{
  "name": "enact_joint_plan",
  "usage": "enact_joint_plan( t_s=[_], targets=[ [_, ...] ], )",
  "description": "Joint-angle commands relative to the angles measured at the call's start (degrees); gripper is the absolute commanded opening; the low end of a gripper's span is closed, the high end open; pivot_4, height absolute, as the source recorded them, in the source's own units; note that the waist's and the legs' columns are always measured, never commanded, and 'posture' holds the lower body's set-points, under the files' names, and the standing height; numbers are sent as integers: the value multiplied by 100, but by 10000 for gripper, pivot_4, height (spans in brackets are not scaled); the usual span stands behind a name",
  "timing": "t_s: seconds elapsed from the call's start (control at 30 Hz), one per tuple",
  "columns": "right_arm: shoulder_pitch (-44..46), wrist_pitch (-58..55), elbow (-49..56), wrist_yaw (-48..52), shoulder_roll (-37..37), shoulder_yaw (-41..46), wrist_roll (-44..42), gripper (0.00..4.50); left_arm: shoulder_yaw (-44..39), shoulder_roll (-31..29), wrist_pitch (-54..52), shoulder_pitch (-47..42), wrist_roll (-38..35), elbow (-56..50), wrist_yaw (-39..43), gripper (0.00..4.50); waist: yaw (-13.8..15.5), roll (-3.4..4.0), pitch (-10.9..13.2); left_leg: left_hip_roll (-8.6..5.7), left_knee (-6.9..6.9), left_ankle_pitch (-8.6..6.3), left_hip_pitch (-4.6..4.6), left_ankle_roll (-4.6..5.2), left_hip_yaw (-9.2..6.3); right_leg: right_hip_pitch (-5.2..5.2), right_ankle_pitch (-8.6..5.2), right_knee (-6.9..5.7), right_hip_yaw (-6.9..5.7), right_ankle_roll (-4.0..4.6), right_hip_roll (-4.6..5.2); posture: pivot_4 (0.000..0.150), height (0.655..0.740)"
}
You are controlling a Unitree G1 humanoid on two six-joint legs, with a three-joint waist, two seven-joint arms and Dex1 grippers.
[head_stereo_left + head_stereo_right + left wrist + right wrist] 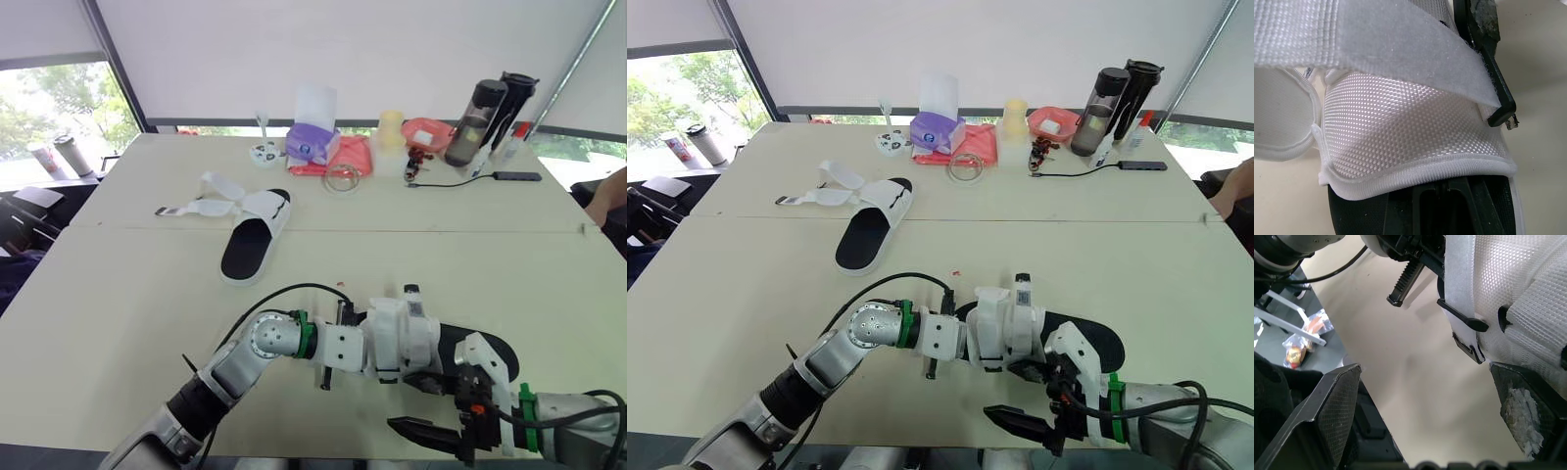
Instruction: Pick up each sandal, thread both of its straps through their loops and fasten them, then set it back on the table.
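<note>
Near sandal (490, 348): at counter's (147, 294) front edge, under left gripper (411, 367); grip there not tellable.
Right gripper (1423, 368): jaws wide apart beside loose strap (1459, 293).
Risk: off-centre pinch, strap missing loop (1468, 348).

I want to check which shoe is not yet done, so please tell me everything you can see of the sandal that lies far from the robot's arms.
The far sandal lies flat, sole down, on the cream table, across the seam between its two tops and toward the robot's left. It has a black footbed, a white rim and white straps at its far end. The straps are unfastened and lie spread open on the table toward the robot's left. Only the table touches it.
</note>
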State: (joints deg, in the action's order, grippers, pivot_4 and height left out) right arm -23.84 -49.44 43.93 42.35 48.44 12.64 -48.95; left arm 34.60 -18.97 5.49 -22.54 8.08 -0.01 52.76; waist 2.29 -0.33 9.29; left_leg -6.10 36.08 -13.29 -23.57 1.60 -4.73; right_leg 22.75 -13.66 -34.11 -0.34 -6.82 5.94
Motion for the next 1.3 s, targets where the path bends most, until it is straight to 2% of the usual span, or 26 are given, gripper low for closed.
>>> enact_joint_plan(
  t_s=[0.03,0.3,0.5,0.7,1.13,1.23,1.3],
  targets=[
    [84,135,9,-52,-52,79,38,44806,93,-91,-174,127,194,296,21,0,-1,0,0,0,1,0,0,0,0,-1,0,0,0,0,0,1500,7400],
    [231,209,-188,-229,-283,34,266,44806,94,-83,-208,136,188,273,4,0,-16,-1,1,2,-1,0,0,0,0,0,-1,1,0,0,0,1500,7400],
    [214,249,-30,-594,-760,-134,314,44806,114,-73,-222,133,182,269,2,0,-26,0,0,7,-5,0,0,-1,0,0,-2,1,0,1,-2,1500,7400],
    [222,88,212,-776,-1125,-217,-97,44806,120,-38,-190,97,191,328,32,0,-78,6,-1,10,-12,-1,-3,-1,2,2,-2,1,0,1,-4,1500,7400],
    [293,-50,174,-930,-1100,-155,-774,44806,105,-37,-142,78,231,398,74,0,-9,13,-4,10,-7,0,-40,0,6,47,0,-1,0,4,-2,1500,7400],
    [321,-49,89,-959,-1120,-141,-907,36587,113,-25,-142,71,240,408,63,0,-10,13,-4,10,-5,0,-42,0,7,47,0,-1,0,3,-2,1500,7400],
    [325,-50,8,-980,-1164,-120,-991,26695,114,-24,-141,74,248,404,52,0,-6,12,-4,10,-5,0,-41,0,6,46,0,-1,-1,3,-2,1500,7400]
  ],
)
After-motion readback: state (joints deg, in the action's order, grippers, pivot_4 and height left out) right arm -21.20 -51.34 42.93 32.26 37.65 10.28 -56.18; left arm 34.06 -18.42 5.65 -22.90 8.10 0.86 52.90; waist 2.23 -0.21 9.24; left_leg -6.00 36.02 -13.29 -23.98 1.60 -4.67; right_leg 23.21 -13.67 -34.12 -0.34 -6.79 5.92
